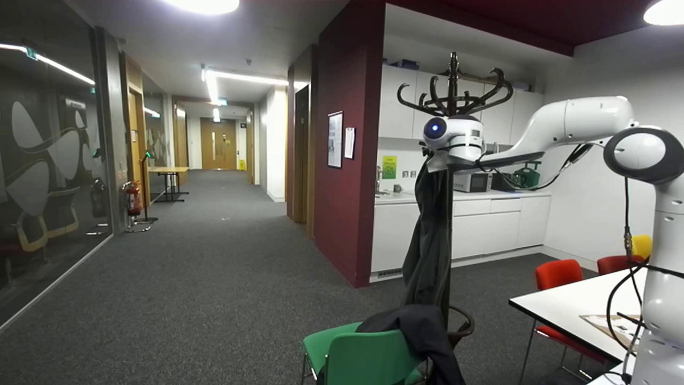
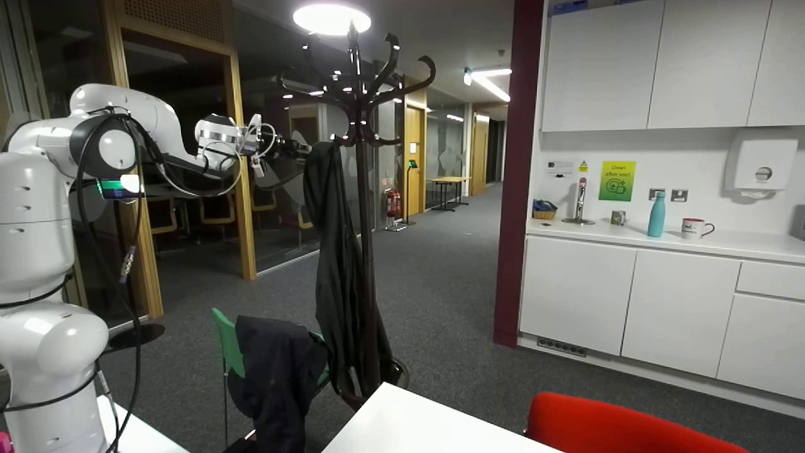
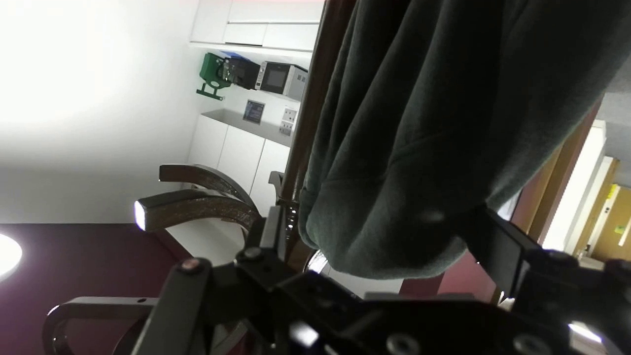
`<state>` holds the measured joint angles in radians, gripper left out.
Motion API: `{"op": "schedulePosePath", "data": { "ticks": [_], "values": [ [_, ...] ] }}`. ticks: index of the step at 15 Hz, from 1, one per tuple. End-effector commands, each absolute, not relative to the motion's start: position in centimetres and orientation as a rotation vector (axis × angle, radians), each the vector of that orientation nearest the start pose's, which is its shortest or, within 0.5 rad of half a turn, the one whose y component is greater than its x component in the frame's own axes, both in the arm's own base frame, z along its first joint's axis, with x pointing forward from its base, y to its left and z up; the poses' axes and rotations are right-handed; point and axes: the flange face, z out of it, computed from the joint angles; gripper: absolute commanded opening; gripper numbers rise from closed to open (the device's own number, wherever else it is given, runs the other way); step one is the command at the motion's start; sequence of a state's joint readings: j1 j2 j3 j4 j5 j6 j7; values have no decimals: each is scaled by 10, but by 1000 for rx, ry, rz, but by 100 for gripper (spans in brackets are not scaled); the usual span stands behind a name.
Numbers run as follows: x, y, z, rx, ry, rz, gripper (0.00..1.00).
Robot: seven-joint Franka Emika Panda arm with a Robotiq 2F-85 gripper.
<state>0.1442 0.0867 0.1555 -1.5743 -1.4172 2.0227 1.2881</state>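
Largest here is the tall coat stand of glossy dark-brown wood (image 2: 366,220), and in both exterior views the jointed white robot arm (image 1: 580,117) reaches to its upper part. From the stand hangs a long garment of soft dark grey-green cloth (image 2: 336,251), in deep folds beside the pole, its top near the curved brown hooks (image 3: 192,207). Lower down, by the stand's foot, is a green chair with metal legs (image 1: 368,358), a dark fabric jacket (image 1: 419,323) draped over it. The black two-fingered gripper (image 3: 377,222) stands wide at the garment's top, the rounded end of the cloth showing between its fingers (image 3: 273,234) in the wrist view; no squeeze is visible. To work well here, I judge, the gripper should centre on the bunched cloth, with the nearer finger clear of pole and hooks; an unhurried, even closing on thick folds would hold best, and a hard sideways tug could rock the stand. Which hook or loop bears the garment is covered by cloth. One fingertip merges with the dark fabric, so whether it touches cannot be told. In an exterior view the arm's own end mostly hides the gripper, and the garment's lower end disappears behind the jacket.
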Motion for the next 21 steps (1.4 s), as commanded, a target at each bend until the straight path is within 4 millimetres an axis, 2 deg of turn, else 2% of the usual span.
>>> {"op": "schedulePosePath", "data": {
  "ticks": [1, 2, 4, 11, 13, 21],
  "values": [
    [627, 121, 674, 1926, -523, 1430, 100],
    [628, 121, 673, 1929, -521, 1426, 77],
    [630, 120, 671, 1930, -520, 1425, 66],
    [633, 122, 669, 1939, -507, 1426, 12],
    [633, 121, 669, 1939, -506, 1430, 0],
    [632, 120, 683, 1923, -490, 1467, 1]
  ]
}}
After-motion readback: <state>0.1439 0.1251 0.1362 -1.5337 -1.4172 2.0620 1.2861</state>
